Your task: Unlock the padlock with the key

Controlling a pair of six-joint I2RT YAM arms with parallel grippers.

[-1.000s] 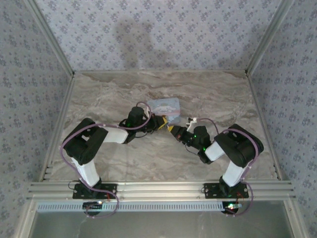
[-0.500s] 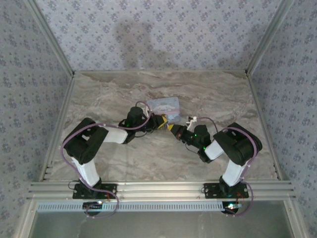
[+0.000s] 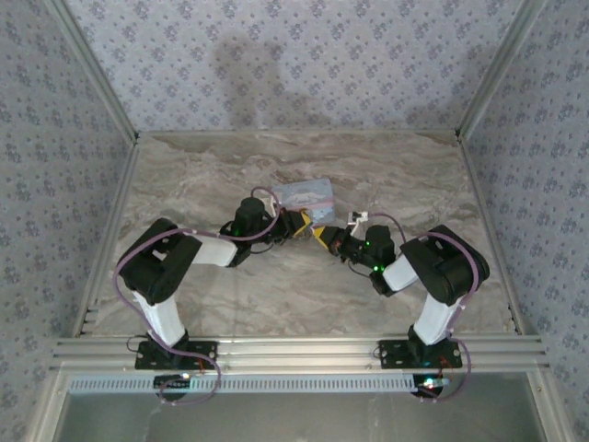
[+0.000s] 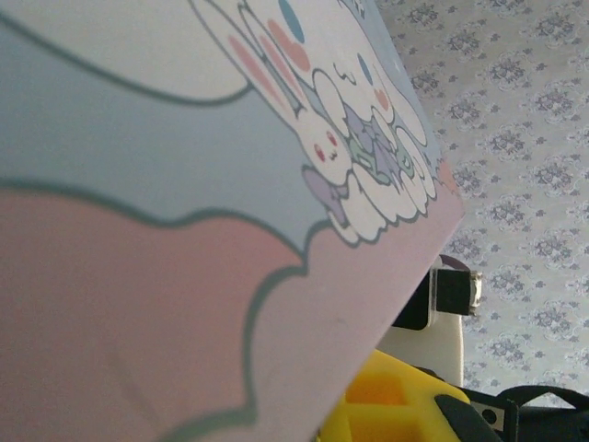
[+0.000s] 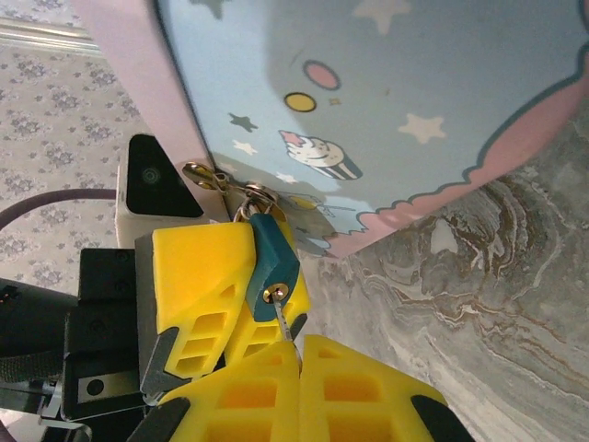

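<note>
Right gripper (image 5: 300,361): closed right down, with a small silver key (image 5: 287,324) pinched between its yellow fingertips.
Key: the blade is pointed up at the keyhole in the end face of the padlock (image 5: 273,257). The tip is seen right at the hole, but how deep it sits cannot be told.
Left gripper (image 5: 260,281): narrowed onto the padlock, whose teal body is clamped against its yellow fingers (image 5: 198,262).
Padlock: held tilted, just off the tin's lower corner. Its shackle is hooked through the gold clasp rings (image 5: 216,181) on the tin's edge.
Tin (image 5: 386,110): pale blue with a pink border, printed with stars and a cupcake in the right wrist view. A white cartoon rabbit is shown close up in the left wrist view.
Table (image 5: 497,304): grey-veined marble, seen right beside the tin's pink edge.
Arms: from above, the left arm (image 3: 184,258) and right arm (image 3: 433,272) are bent inward, and the two yellow tips are brought together just in front of the tin near the middle of the table.
</note>
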